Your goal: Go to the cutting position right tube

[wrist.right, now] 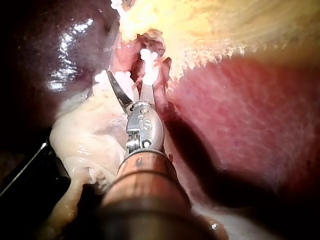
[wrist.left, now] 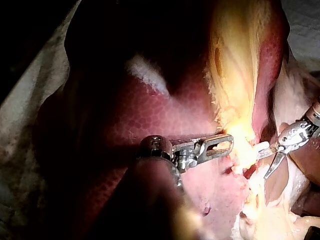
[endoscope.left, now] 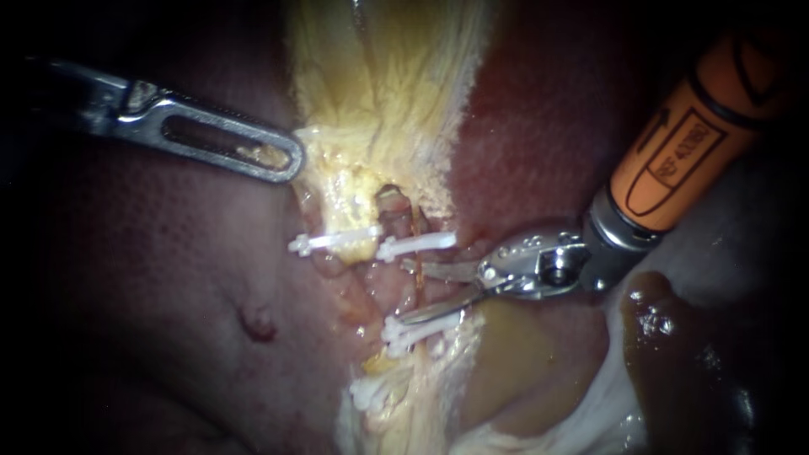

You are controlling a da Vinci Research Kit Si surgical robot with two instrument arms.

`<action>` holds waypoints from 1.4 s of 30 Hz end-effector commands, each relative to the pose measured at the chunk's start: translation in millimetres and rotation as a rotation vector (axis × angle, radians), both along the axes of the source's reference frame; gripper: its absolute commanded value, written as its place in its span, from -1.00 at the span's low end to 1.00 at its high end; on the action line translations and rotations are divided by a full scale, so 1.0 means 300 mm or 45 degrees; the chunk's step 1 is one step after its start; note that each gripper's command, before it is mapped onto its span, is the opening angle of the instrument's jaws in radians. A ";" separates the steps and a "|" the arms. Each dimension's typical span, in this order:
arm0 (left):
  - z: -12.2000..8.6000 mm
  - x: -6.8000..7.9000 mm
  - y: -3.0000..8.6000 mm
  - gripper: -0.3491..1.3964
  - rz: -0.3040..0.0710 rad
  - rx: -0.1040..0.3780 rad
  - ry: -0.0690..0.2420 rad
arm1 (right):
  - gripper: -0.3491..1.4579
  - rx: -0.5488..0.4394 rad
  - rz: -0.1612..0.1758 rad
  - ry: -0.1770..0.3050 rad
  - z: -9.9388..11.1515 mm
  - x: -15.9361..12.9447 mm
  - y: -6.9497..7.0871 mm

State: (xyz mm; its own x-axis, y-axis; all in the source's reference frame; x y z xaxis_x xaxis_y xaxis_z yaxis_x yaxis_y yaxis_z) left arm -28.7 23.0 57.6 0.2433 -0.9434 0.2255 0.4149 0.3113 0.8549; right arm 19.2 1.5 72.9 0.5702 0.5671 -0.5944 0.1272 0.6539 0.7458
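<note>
Two spread blades of the right instrument's pincer (endoscope.left: 409, 292) straddle the right tube (endoscope.left: 416, 226) at frame centre, gripping nothing, between an upper clip (endoscope.left: 419, 244) and a lower clip (endoscope.left: 413, 331). Its shaft (endoscope.left: 699, 126) slants from upper right.

We class this site as a surgical bench: a bare liver (endoscope.left: 152, 278) lies with pale cloth (wrist.left: 25, 110) at its edge, white clips (endoscope.left: 417, 244) cross a tube (endoscope.left: 416, 288), and the left instrument (endoscope.left: 285, 160) and right instrument (endoscope.left: 413, 292) reach in over the tissue.
</note>
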 end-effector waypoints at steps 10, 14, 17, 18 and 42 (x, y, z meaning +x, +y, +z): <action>0.0009 0.0005 0.0003 -1.00 0.001 0.001 0.000 | 0.97 0.111 -0.055 0.197 -0.0015 0.0051 -0.0006; 0.0012 0.0007 0.0005 -1.00 0.001 0.001 0.000 | 0.93 0.142 -0.092 0.234 -0.0023 0.0072 -0.0013; 0.0015 0.0008 0.0007 -1.00 0.001 0.001 0.000 | 0.91 0.154 -0.091 0.244 -0.0022 0.0101 -0.0013; 0.0015 0.0007 0.0007 -1.00 0.001 0.001 0.000 | 0.91 0.161 -0.083 0.250 -0.0021 0.0109 -0.0012; 0.0019 0.0002 0.0009 -1.00 0.000 0.000 0.000 | 0.91 0.221 -0.024 0.294 -0.0015 0.0232 -0.0034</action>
